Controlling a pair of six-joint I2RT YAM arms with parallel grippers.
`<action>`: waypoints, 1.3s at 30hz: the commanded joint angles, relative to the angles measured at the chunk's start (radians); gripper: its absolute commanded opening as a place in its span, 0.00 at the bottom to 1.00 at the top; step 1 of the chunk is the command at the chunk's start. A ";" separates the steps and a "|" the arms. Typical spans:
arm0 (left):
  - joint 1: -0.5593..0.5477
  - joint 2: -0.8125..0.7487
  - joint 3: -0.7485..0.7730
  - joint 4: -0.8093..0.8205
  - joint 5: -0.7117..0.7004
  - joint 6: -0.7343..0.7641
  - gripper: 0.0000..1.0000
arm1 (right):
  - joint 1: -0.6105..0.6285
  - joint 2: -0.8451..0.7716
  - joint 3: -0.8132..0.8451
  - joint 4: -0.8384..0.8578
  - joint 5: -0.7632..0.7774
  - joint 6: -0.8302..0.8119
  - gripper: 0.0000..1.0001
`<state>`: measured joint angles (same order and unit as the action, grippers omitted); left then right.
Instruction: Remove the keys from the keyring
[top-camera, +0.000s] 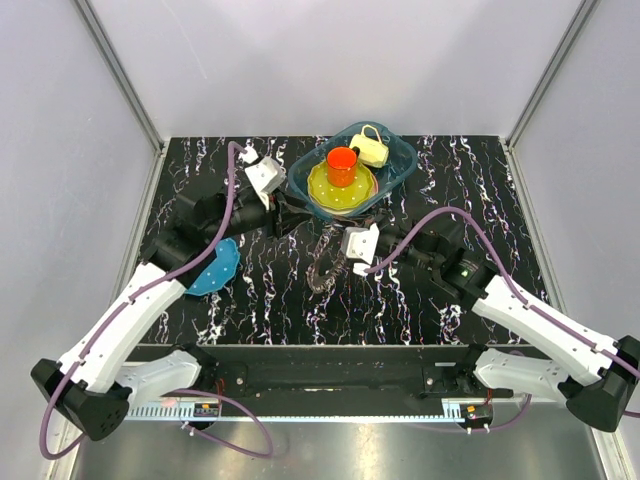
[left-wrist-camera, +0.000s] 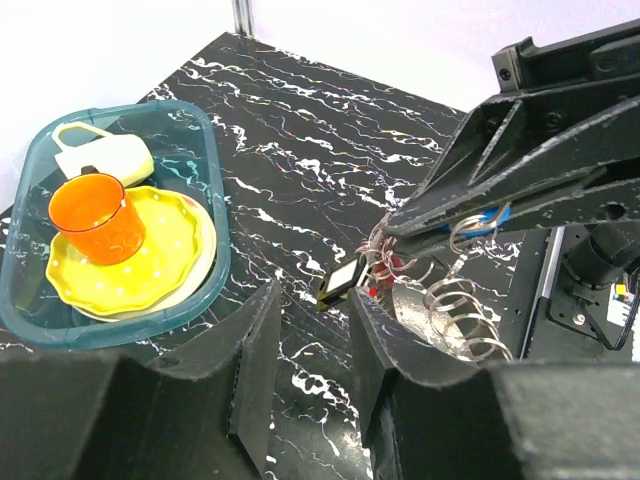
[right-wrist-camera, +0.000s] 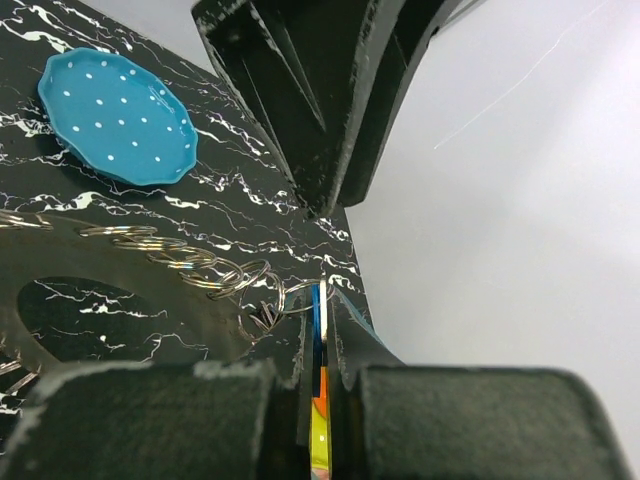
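Since my right pincer is clenched on the tag of the keyring, at six o'clock from the tub, my left pincer, jaws released, should nip one of the metal rings, sliding gently.

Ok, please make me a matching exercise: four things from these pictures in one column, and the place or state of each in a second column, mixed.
1 orange cup
2 cream mug
3 blue plate
4 right gripper

A on the table, outside the tray
B shut on a thin flat tag
C standing on the yellow plate
D in the tray, by its rim

Pairs: 1-C, 2-D, 3-A, 4-B.
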<state>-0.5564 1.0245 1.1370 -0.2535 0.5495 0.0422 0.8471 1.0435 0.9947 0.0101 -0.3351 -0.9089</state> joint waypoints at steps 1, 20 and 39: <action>0.009 0.034 0.055 0.057 0.053 -0.027 0.35 | -0.002 -0.034 0.027 0.062 -0.013 -0.024 0.00; 0.004 0.008 -0.080 0.117 0.287 -0.077 0.35 | -0.002 -0.011 0.038 0.057 0.044 0.015 0.00; -0.003 -0.017 -0.065 0.157 0.079 -0.074 0.33 | -0.002 0.000 0.039 0.074 0.021 0.042 0.00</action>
<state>-0.5518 1.0145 1.0378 -0.1680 0.6678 -0.0345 0.8471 1.0485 0.9947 0.0071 -0.3069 -0.8875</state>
